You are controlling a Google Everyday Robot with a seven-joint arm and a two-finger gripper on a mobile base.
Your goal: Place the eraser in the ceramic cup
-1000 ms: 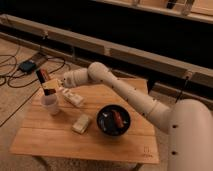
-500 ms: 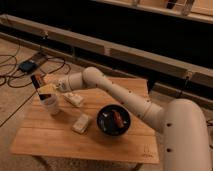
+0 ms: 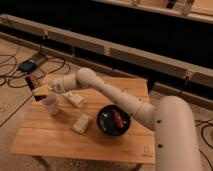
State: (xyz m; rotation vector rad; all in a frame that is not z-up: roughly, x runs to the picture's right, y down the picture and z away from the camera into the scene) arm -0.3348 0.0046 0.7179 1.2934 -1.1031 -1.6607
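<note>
End effector (image 3: pixel 41 90) grips the eraser (image 3: pixel 32 82) above and just left of the ceramic cup (image 3: pixel 51 104).

The cup stands upright on the left part of the wooden desk (image 3: pixel 50 137). A long white bar (image 3: pixel 74 98) lies just right of it, a cream block (image 3: pixel 81 123) nearer, and a black bowl (image 3: pixel 113 121) sits further right.
</note>
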